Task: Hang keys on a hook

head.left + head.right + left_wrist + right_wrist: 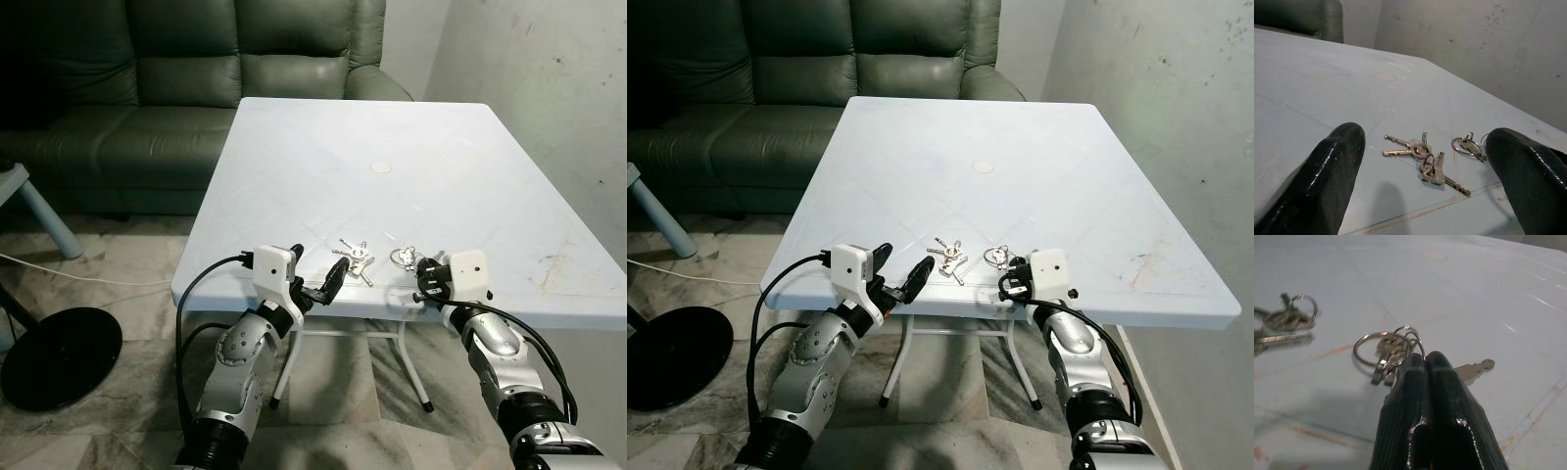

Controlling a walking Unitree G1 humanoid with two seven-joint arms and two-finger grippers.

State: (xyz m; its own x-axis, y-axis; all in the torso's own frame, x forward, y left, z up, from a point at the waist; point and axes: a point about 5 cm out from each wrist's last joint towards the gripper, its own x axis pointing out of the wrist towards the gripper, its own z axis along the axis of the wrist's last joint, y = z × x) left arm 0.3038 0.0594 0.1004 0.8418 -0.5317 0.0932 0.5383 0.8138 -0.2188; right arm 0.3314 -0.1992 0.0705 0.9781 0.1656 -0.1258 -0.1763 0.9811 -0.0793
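Two bunches of silver keys lie near the front edge of the white table. The left bunch rests loose on the table, and in the left wrist view this bunch sits ahead of my two spread fingers. My left gripper hovers open at the table's front edge, just short of it. The right bunch, a key ring with several small keys, is pinched at its ring by my right gripper, whose fingers are shut. That gripper sits low over the table edge.
A dark green sofa stands behind the table. A grey wall runs close along the right side. On the tiled floor at left are a black round base, a white cable and a light blue leg.
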